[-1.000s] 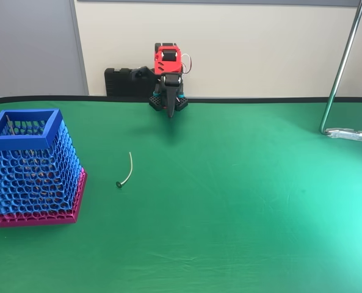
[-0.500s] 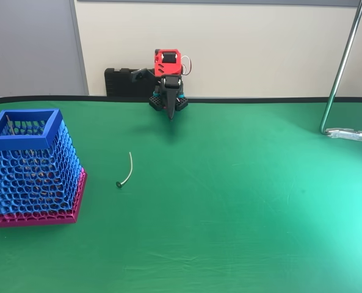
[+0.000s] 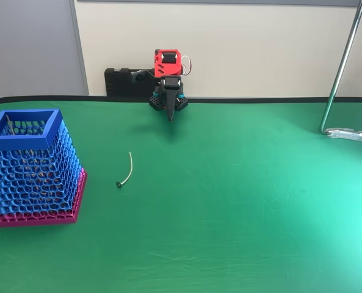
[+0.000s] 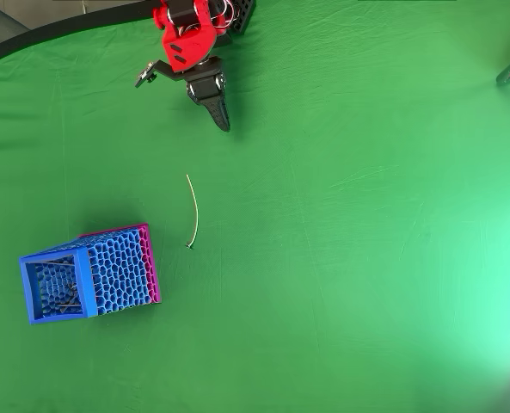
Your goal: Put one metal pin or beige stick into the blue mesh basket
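From my remote seat I saw the red arm folded back at the far edge of the bench point(image 3: 242, 201), its tool point(image 3: 170, 116) pointing down at the green cloth close to its own base. In the overhead view the tool point(image 4: 223, 120) tapered to a single dark tip, so I read its jaws as closed with nothing between them.

Over the last second very little had changed: the red wrist had settled slightly and the small black part to its left had shifted a touch, while the pin and the basket lay exactly as before. I took that as the arm coming to rest in its tucked pose, not a reach toward anything.

The beige pin point(image 3: 128, 169), a thin curved stick with a small dark head at its near end, lay loose on the cloth, just right of the blue mesh basket point(image 3: 31, 165) in the fixed view and well clear of the tool. The overhead view showed the pin point(image 4: 193, 211) between the arm and the basket point(image 4: 87, 273).

Inside the basket I could make out some thin dark pieces on the floor point(image 4: 64, 297), which looked like pins or sticks already there. So this could fit an arm parked after a drop, or one waiting before fetching the loose pin; I could not tell which
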Available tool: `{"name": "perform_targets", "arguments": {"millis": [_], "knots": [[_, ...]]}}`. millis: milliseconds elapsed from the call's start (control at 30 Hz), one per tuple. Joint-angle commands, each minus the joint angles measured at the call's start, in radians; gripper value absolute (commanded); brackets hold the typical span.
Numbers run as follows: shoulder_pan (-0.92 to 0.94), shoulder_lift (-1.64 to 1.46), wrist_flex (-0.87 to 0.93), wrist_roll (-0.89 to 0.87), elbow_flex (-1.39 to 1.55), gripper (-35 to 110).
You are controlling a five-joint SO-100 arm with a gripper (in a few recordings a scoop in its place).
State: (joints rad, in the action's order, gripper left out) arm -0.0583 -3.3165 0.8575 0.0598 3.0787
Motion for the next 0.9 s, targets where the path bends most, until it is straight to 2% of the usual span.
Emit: {"name": "perform_targets", "arguments": {"millis": [0, 867], "knots": [[0.006, -0.008, 0.002, -0.002, 0.005, 1], [0.000, -0.008, 0.012, 0.017, 0.005, 1]]}}
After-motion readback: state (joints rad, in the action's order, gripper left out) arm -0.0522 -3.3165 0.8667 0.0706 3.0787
